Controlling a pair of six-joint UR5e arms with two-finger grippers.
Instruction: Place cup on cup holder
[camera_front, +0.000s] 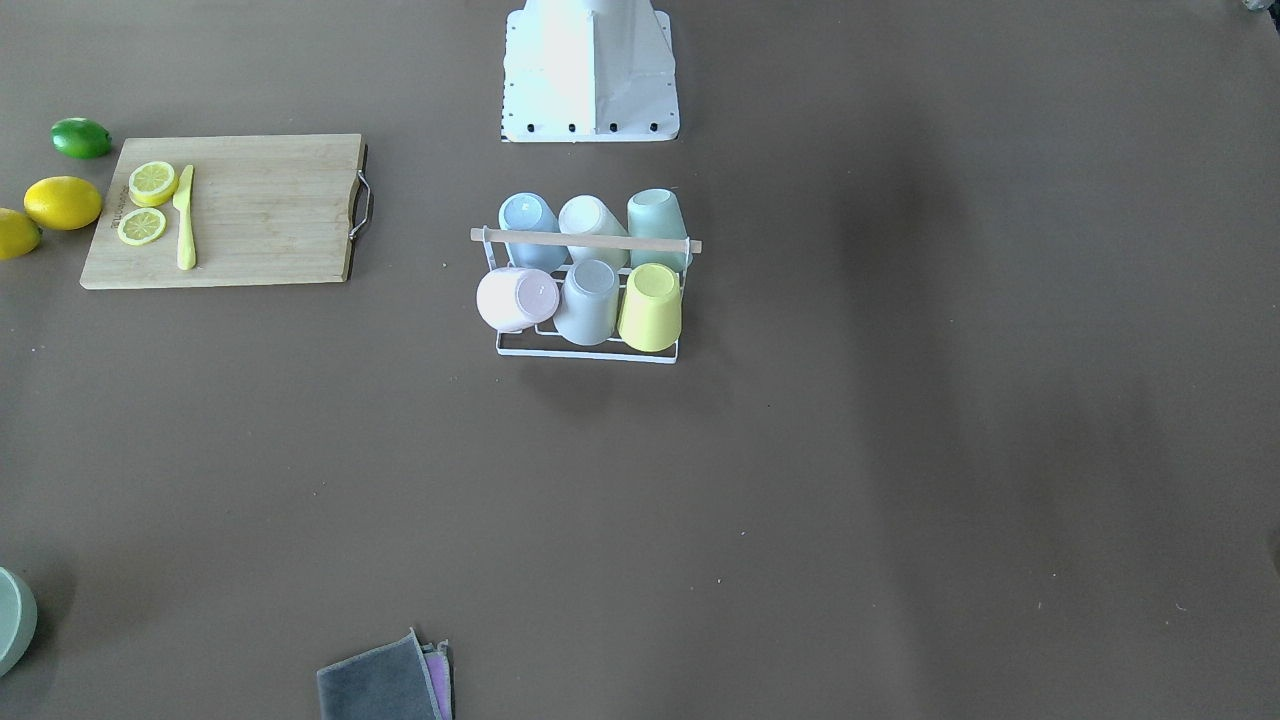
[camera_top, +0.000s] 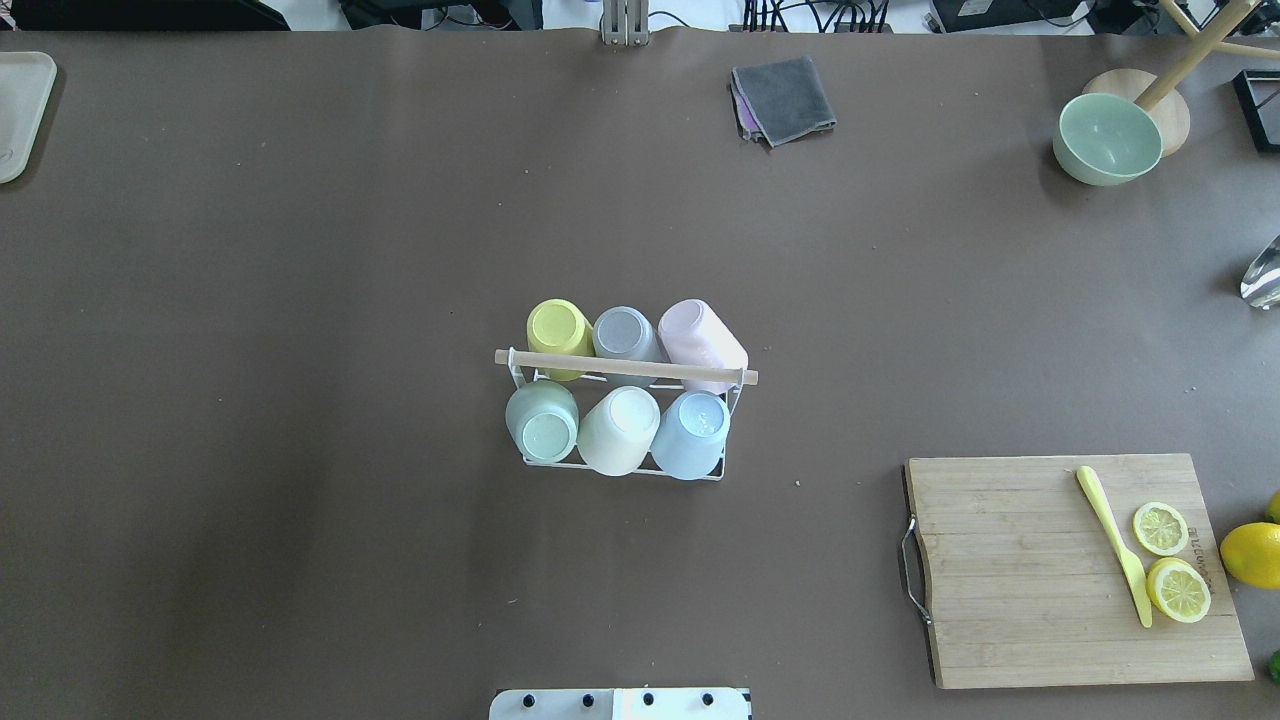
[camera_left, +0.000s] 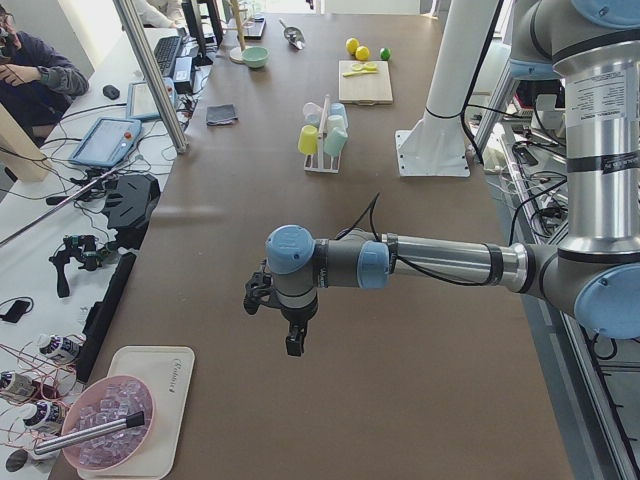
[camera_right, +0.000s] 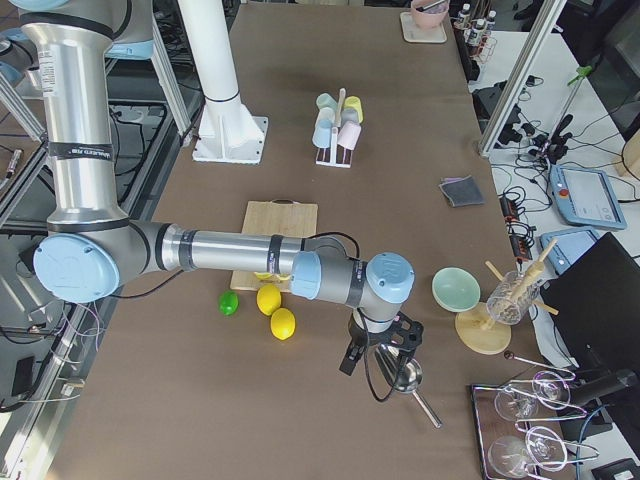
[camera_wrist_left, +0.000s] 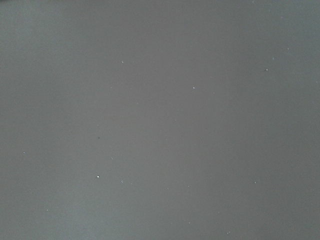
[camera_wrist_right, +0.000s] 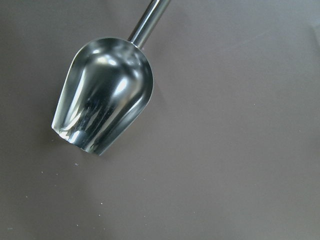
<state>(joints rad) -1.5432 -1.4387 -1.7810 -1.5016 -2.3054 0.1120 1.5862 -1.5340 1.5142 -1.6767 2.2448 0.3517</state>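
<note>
Cup holder (camera_top: 740, 376): stands mid-bench (camera_top: 300, 300), straight out from the robot's base, wooden rod across the top.
Row nearer the robot: green cup (camera_top: 542, 425), cream cup (camera_top: 618, 430), blue cup (camera_top: 692, 432), all mouth-down on the prongs.
Row farther out: yellow cup (camera_top: 558, 335), grey cup (camera_top: 625, 335), pink cup (camera_top: 705, 345), mouth-down too, the pink one tilted outward.
Writing: dark stamp along the cutting board's (camera_top: 1020, 570) short edge beside the lemon slices, too small to read; script word on the cream tray (camera_left: 165, 400), not legible.
On the board: yellow knife (camera_top: 1113, 545) just beside two lemon slices (camera_top: 1160, 528).
Pink bowl (camera_left: 95, 435): sits on the cream tray, holds pale cubes and a metal tool.
Green bowl (camera_top: 1108, 138): sits at the far right corner, against a round wooden base.
Left gripper (camera_left: 280, 325): hangs over bare bench, well apart from the holder; fingers' spread impossible to tell, nothing seen in them.
Right gripper (camera_right: 365, 370): hovers above a metal scoop (camera_wrist_right: 102, 112) lying on the bench; fingers' spread impossible to tell.
</note>
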